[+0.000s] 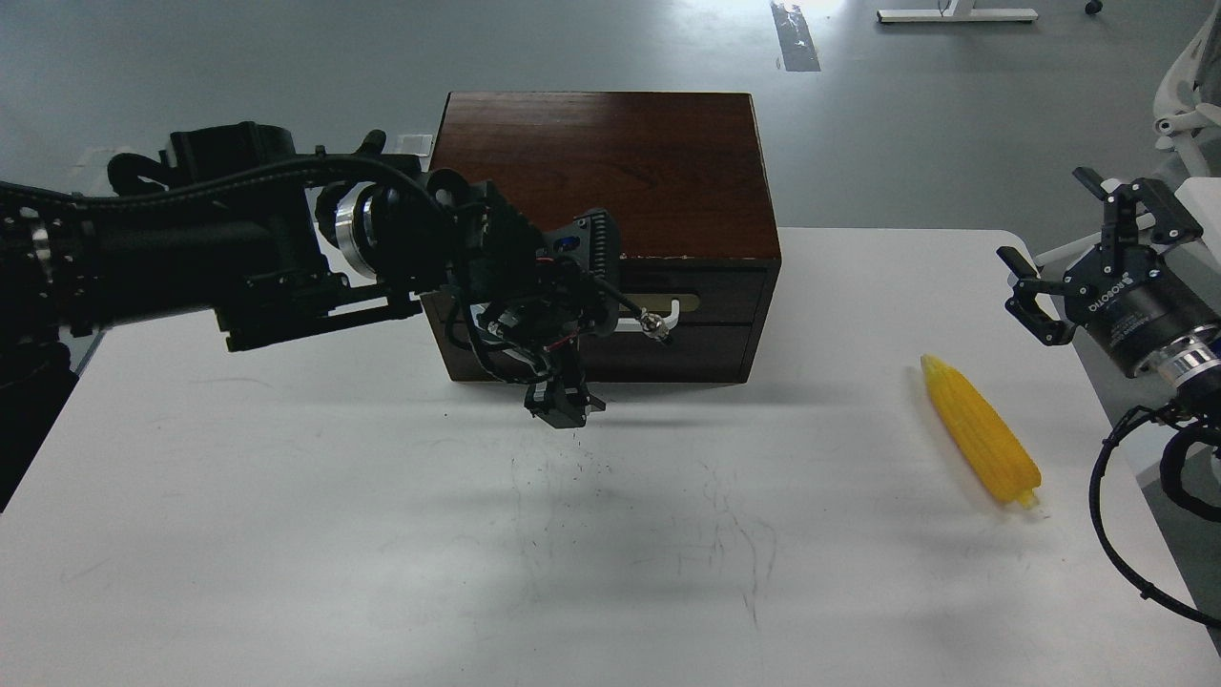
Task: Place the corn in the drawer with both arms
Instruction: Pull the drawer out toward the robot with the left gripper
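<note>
The yellow corn (983, 434) lies on the white table at the right, pointed end away from me. The dark brown box (610, 162) stands at the back middle. Its drawer (730, 294) looks closed, and the white bar handle (668, 320) and brass plate (689, 302) are partly hidden by my left arm. My left gripper (565, 405) points down in front of the box's lower left, well above the table; its fingers cannot be told apart. My right gripper (1073, 253) is open and empty, above and right of the corn, not touching it.
The plain lower panel (706, 353) sits under the drawer. The table's right edge (1097, 401) runs close to the corn. A white chair (1188, 95) stands at the far right. Faint scuff marks show on the table (382, 534).
</note>
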`<state>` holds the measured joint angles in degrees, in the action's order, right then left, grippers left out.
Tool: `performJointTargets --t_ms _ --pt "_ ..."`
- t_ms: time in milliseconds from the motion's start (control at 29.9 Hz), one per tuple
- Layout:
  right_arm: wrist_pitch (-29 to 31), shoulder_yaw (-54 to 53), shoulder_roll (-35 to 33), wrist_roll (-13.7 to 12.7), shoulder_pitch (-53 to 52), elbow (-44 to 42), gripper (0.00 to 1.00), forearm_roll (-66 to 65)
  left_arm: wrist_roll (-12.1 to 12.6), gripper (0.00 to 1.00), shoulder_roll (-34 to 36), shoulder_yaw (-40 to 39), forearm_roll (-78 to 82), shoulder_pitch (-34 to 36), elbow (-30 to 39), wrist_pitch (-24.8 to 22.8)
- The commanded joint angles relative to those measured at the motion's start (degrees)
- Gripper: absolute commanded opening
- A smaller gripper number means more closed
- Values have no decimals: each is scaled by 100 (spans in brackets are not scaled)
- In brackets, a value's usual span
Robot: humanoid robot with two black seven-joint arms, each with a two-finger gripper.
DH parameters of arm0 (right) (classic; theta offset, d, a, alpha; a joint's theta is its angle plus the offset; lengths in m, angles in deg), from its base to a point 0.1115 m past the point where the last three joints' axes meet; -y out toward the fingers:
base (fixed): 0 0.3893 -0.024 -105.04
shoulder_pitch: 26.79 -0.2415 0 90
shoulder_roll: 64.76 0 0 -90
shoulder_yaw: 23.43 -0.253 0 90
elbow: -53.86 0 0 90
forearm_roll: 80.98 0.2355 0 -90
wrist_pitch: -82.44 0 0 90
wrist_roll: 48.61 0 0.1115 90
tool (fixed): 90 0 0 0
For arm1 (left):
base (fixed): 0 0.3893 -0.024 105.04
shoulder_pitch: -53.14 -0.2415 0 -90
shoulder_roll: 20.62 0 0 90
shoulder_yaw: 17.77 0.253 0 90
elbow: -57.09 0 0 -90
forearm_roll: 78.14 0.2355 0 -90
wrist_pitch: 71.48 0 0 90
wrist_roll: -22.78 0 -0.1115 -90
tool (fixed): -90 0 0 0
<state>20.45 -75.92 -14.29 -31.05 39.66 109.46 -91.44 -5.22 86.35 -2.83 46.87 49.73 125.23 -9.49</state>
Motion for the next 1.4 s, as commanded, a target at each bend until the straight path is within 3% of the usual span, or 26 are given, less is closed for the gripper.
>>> performJointTargets --t_ms 0,301,702,1370 --pt "0 -7 -19 11 9 4 100 0 0 99 -1 9 0 -20 24 1" --pt "0 -25 -28 11 26 4 100 0 0 99 -54 105 0 -12 59 1" --pt "0 -34 -28 11 35 4 100 0 0 99 394 272 0 41 1112 1" --pt "0 -34 -37 11 44 4 100 0 0 99 877 290 0 6 2062 1"
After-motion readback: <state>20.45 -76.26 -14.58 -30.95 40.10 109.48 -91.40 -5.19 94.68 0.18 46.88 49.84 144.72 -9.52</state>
